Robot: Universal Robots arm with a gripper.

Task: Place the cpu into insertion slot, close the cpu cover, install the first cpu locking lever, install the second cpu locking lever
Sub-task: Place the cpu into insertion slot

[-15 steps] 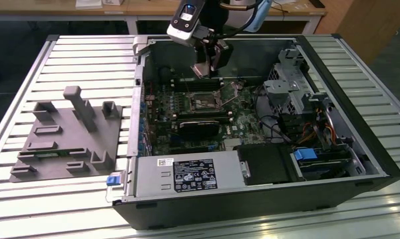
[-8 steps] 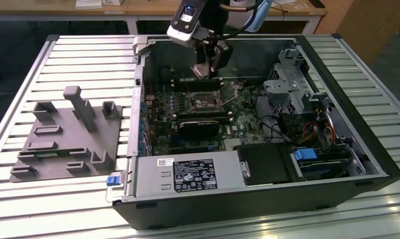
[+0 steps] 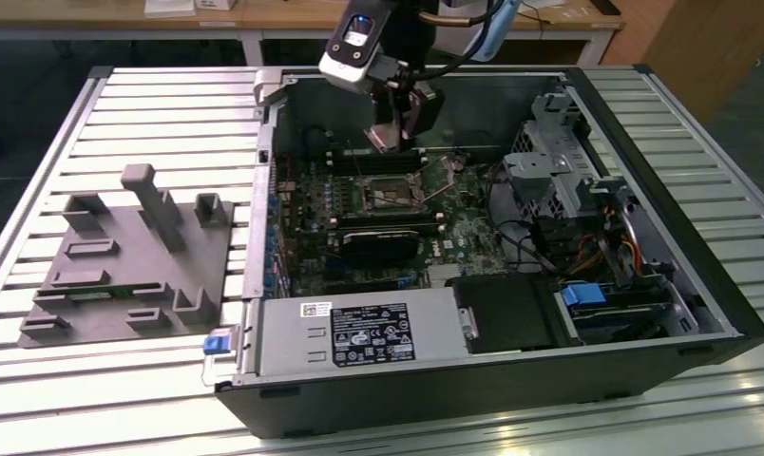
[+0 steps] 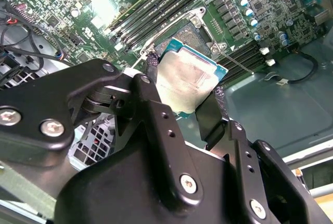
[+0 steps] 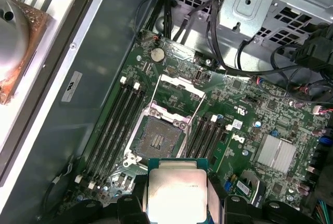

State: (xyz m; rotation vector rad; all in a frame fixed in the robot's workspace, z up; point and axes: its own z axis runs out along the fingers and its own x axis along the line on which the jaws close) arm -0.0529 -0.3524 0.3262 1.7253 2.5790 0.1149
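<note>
Gripping the cpu (image 4: 187,81), the pincer (image 3: 395,138) hangs above a slatted table (image 3: 142,114).

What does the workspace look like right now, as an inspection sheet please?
Surface: slatted metal table, open computer case on it.
Job's things: cpu held above the motherboard; insertion slot empty; cpu cover swung open.
Clutter: grey fixture block at the exterior view's left.
End effector: shut on the cpu's edges.
Cables: black bundle by the drive cage, apart from the slot.
Surroundings: wooden desks behind the table.
</note>
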